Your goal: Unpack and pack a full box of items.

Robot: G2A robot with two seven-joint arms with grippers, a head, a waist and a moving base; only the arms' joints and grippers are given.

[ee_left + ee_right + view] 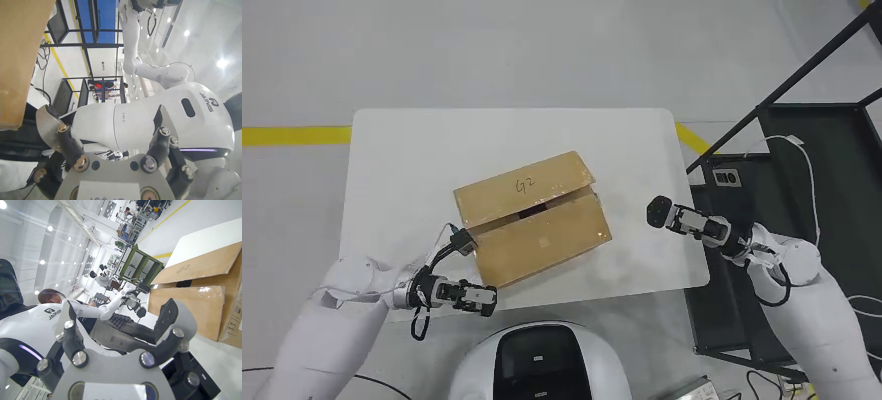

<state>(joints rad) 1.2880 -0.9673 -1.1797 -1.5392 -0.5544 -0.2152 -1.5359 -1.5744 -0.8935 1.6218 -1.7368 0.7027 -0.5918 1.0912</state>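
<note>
A brown cardboard box (pixel 542 238) stands in the middle of the white table (pixel 412 160). Its two top flaps are folded down, and a narrow dark slit (pixel 534 210) shows between them. My left gripper (pixel 488 297) is low at the table's front edge, just off the box's front left corner, and is open with nothing in it. In the left wrist view the gripper (pixel 102 123) points away from the box wall (pixel 17 56). My right gripper (pixel 653 212) hovers to the right of the box, apart from it. It (pixel 117 317) is open and empty, with the box (pixel 189 302) ahead.
A black metal rack (pixel 802 190) stands close to the table's right edge, under my right arm. A yellow line (pixel 292 135) runs along the floor behind the table. Bare table top lies left of and behind the box.
</note>
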